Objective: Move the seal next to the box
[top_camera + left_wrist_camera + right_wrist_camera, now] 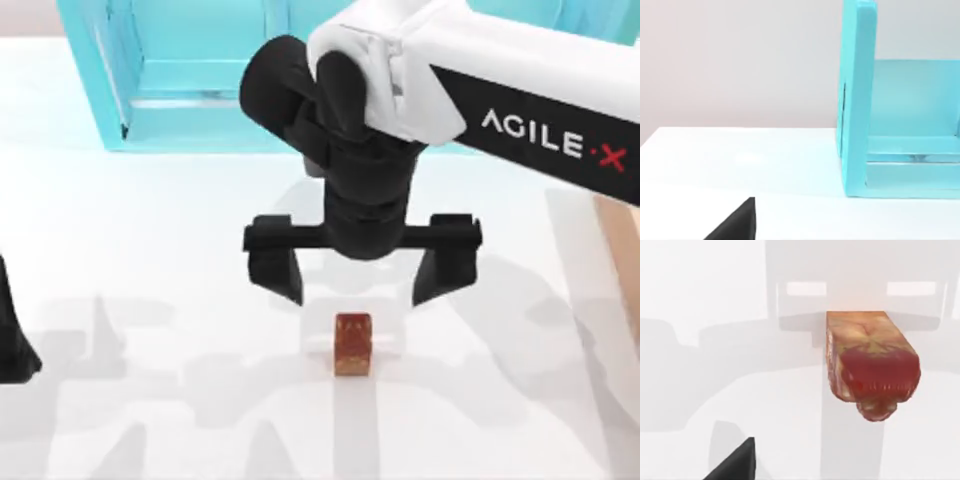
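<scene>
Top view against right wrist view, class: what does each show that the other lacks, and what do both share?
Top view alone: the right gripper hanging open just behind the seal, the turquoise shelf unit, a strip of the tan box at the right edge, and the parked left arm at the left edge. Right wrist view alone: the seal's speckled red face close up. Both: the seal on the white table.

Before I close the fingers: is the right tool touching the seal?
Apart. In the top view the open right tool hangs beyond the seal, white table showing between them.
</scene>
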